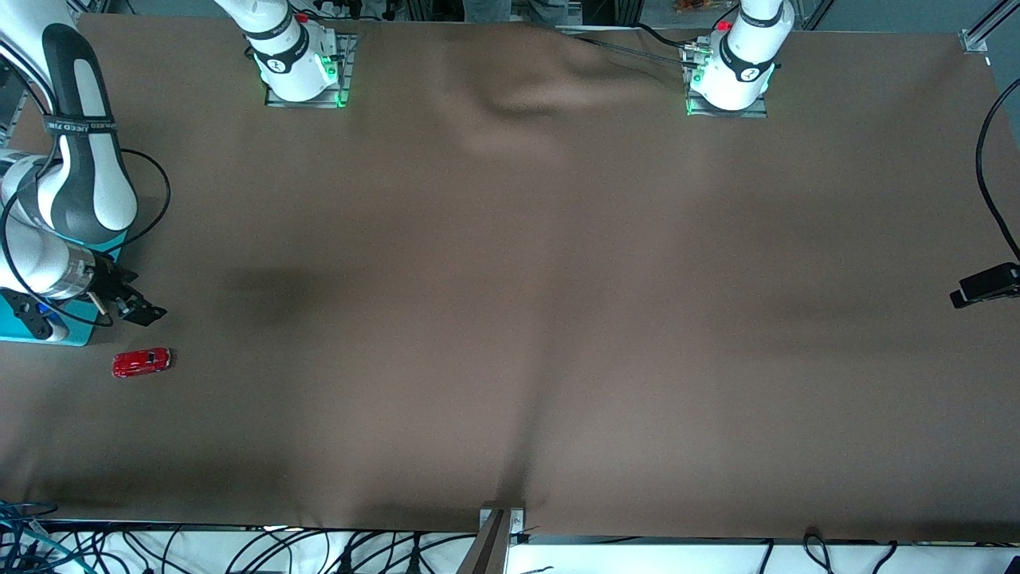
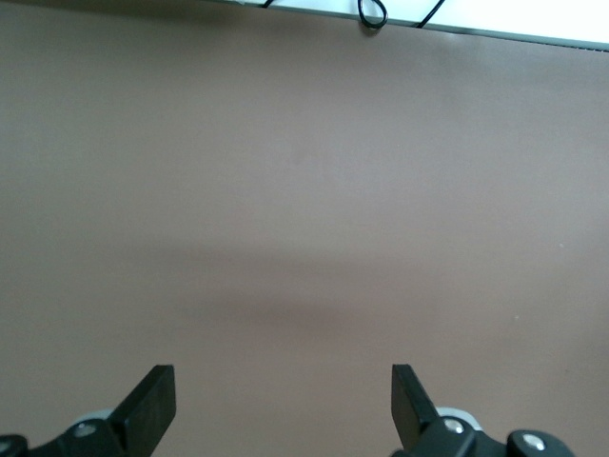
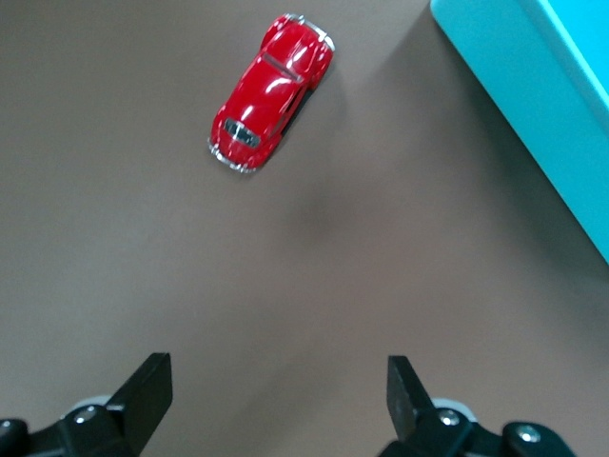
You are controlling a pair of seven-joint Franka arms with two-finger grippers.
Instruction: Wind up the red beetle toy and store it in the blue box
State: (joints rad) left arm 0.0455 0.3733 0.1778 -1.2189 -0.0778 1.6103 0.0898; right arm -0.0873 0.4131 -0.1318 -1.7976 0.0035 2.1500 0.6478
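- While nothing is yet held, a brown cloth-covered table (image 1: 510, 319) is shown from above, with 2 robot arms based along its upper edge.
- At the right arm's end of the table, the blue box (image 1: 48, 335) is seen as a bright turquoise plastic bin, mostly hidden under the arm.
- The right gripper (image 1: 143, 311) is poised low over the cloth beside the box, its 2 fingers spread wide and empty.
- The red beetle toy (image 1: 142, 362) is found on the cloth just beside the box, nearer the front camera than the gripper, apart from both.
- In the right wrist view, the toy (image 3: 271, 92) is shown as a glossy red rounded car with dark windows and silvery trim.
- It is judged light, rigid and slippery; a hold across the 2 flat sides is advised.
- The left gripper (image 2: 282, 405) is shown mainly in its wrist view, over bare cloth, fingers wide apart; this arm is waiting.
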